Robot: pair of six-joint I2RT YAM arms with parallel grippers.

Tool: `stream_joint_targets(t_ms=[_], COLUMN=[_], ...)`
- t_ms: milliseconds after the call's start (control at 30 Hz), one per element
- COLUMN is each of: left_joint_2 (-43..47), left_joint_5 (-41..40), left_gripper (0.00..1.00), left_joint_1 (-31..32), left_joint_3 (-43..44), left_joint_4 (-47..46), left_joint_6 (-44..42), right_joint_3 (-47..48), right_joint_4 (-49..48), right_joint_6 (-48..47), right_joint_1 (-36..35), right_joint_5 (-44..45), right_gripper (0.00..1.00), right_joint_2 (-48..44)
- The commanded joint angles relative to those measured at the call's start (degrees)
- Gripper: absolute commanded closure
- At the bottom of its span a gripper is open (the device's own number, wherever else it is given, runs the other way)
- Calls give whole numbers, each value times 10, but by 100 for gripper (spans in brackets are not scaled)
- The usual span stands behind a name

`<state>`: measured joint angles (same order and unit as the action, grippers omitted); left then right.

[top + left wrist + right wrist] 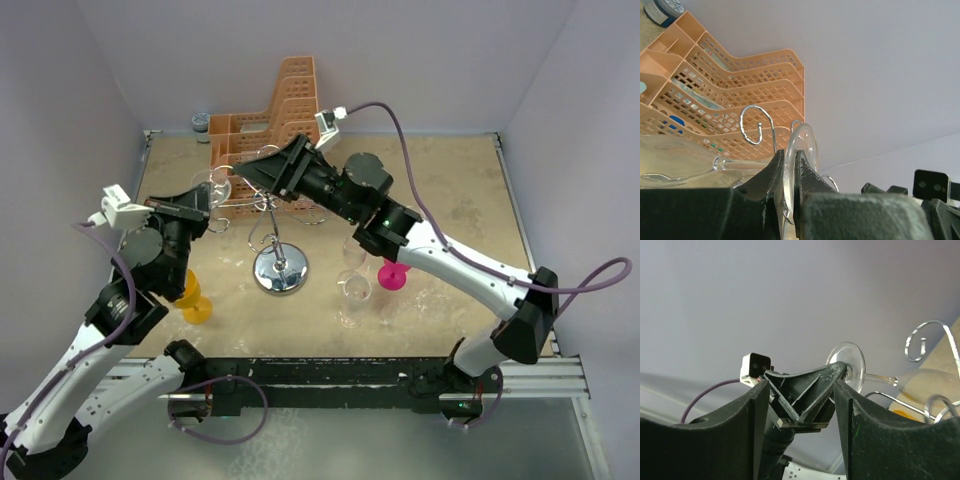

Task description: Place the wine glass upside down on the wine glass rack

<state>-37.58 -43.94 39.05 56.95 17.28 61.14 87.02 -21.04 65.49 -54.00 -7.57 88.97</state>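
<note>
My left gripper (789, 157) is pinched tight on the round foot of the wine glass (807, 142). The glass lies sideways beside a curl of the wine glass rack (757, 125), and my right gripper (800, 392) is partly open close by. The orange basket (265, 120) stands just behind, and only the top view shows the rack's shiny base (280, 270) and the other glasses (352, 290) in front.

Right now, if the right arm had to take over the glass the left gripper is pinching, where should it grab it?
The stem, probably: the wine glass lies sideways, the left gripper is shut on its foot, and the bowl looks too wide. Bring the open right gripper in from its own side, fingers across the bare stem.
</note>
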Motion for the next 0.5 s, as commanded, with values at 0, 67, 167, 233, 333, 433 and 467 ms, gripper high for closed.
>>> stream_joint_targets(t_ms=[0, 67, 167, 233, 333, 433, 467], left_joint_2=[-31, -51, -76, -88, -101, -115, -120], left_joint_5=[30, 40, 55, 58, 52, 45, 42], left_gripper=[100, 100, 100, 100, 100, 100, 100], left_joint_1=[1, 1, 0, 0, 0, -1, 0], left_joint_3=[1, 2, -2, 0, 6, 15, 18], left_joint_4=[-84, -97, -121, -133, -143, -149, -149], left_joint_6=[-22, -17, -11, -12, -21, -30, -31], right_joint_3=[-56, -77, -102, -114, -141, -173, -180], right_joint_4=[-61, -60, -55, -52, -52, -55, -52], right_joint_6=[-28, -39, -76, -110, -151, -185, -198], right_joint_1=[0, -1, -1, 0, -1, -1, -1], right_joint_5=[86, 111, 152, 153, 151, 154, 154], right_gripper=[44, 45, 45, 46, 46, 46, 46], right_joint_2=[-74, -99, -135, -157, -196, -227, -234])
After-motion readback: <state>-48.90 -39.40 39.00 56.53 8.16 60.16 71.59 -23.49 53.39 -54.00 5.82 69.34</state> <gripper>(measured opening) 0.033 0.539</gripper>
